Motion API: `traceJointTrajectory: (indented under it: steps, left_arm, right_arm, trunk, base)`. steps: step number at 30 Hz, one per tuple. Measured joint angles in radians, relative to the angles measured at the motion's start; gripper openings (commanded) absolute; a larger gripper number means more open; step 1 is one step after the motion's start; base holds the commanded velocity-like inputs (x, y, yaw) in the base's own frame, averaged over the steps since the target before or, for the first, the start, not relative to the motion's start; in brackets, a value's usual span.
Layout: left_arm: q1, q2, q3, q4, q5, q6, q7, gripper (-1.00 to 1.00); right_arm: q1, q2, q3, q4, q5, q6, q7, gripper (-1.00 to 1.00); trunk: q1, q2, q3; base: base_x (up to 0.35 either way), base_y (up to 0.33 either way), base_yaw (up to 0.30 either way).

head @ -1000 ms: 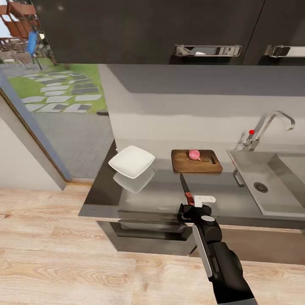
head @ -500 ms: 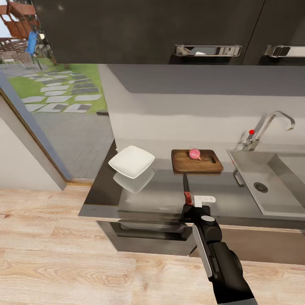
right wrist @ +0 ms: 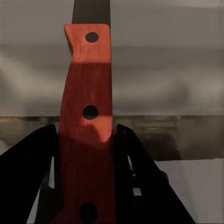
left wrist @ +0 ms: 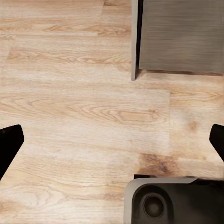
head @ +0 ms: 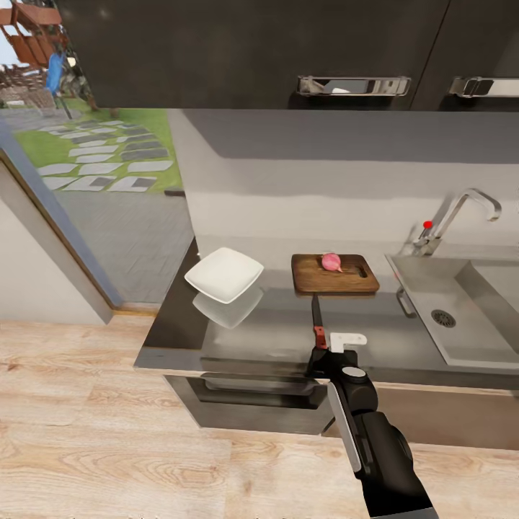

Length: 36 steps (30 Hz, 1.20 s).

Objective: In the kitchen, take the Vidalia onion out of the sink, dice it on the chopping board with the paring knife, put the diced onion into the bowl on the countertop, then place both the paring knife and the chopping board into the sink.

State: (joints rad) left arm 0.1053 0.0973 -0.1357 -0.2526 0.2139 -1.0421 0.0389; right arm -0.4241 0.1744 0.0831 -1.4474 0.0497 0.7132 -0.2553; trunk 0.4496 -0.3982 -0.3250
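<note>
1. At the far left of the head view, a glass door (head: 65,180) looks out on a lawn with stepping stones, and a light wooden floor (head: 86,432) runs in front of the cabinets.
2. The bowl (head: 224,274) sits on the left part of the glossy countertop (head: 274,324), its reflection just below it.
3. The chopping board (head: 334,274) lies to the right of the bowl, near the wall, with its slot handle toward the sink.
4. The Vidalia onion (head: 331,262) rests on the board, near its back edge.
5. The right gripper (head: 322,355) hovers at the countertop's front edge, clamped on the paring knife (head: 316,319). The dark blade points toward the board, its tip close to the board's near edge. In the right wrist view the red handle (right wrist: 88,121) stands upright between the two black fingers (right wrist: 39,182), which press on both its sides.
6. The sink (head: 461,310) lies at the right, with its round drain (head: 443,318) and curved tap (head: 461,213) with a red knob.
7. In the left wrist view the left gripper (left wrist: 112,142) hangs over the floor with its fingertips spread wide, holding nothing.
</note>
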Motion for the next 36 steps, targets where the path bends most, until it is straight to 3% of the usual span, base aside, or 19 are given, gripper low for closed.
traceJointTrajectory:
  steps: [19, 36]
  left_arm:
    - [0.000, 0.000, 0.000, 0.000, 0.000, 0.000, 0.000, 1.00]
    - [0.000, 0.000, 0.000, 0.000, 0.000, 0.004, 0.000, 1.00]
  right_arm:
    - [0.000, 0.000, 0.000, 0.000, -0.002, 0.000, 0.001, -1.00]
    - [0.000, 0.000, -0.002, -0.046, 0.001, 0.006, -0.001, -1.00]
  trunk:
    - [0.000, 0.000, 0.000]
    - [0.000, 0.000, 0.000]
  base:
    - [-0.308, 0.000, 0.000]
    - [-0.025, 0.000, 0.000]
